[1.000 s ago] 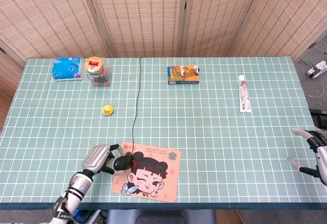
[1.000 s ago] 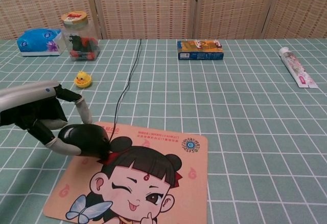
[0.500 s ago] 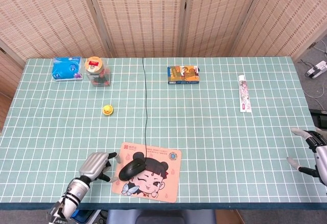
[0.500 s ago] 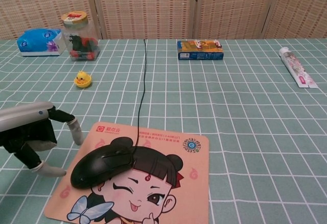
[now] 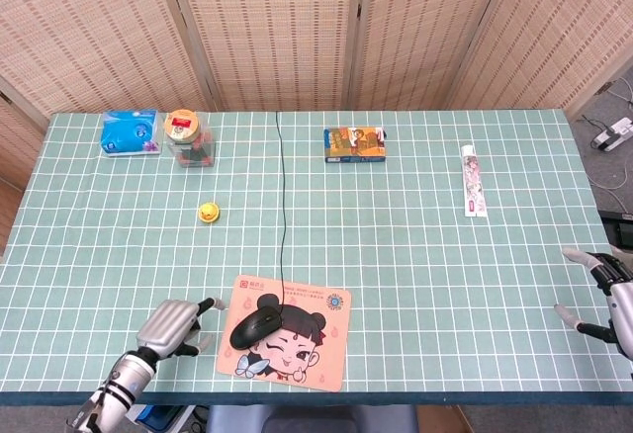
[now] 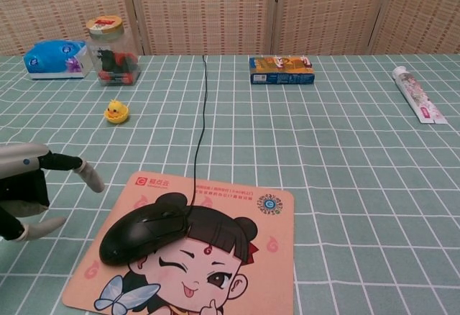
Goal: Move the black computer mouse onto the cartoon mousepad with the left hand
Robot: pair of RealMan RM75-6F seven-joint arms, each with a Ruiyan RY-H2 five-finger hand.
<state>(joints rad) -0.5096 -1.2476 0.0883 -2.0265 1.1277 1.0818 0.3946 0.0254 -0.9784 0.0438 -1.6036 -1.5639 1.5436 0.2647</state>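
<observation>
left robot hand (image 5: 174, 322) withdrew | mouse (image 6: 144, 231) on mousepad (image 6: 244, 257)

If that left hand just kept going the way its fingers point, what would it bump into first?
Probably the mousepad edge, then the mouse lying on it. The left hand points its fingers that way, though depth is unclear.

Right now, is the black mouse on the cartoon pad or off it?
On it: the black mouse lies wholly on the cartoon pad, left hand apart beside it.

One black mouse (image 5: 258, 327), one cartoon mousepad (image 5: 315, 354), one tissue pack (image 5: 130, 131), one jar (image 5: 187, 137). One yellow duck (image 5: 209, 213), one snack box (image 5: 355, 143), one tube (image 5: 473, 180), possibly toothpaste. Two hands: left hand (image 5: 175, 318), right hand (image 5: 596, 291).
</observation>
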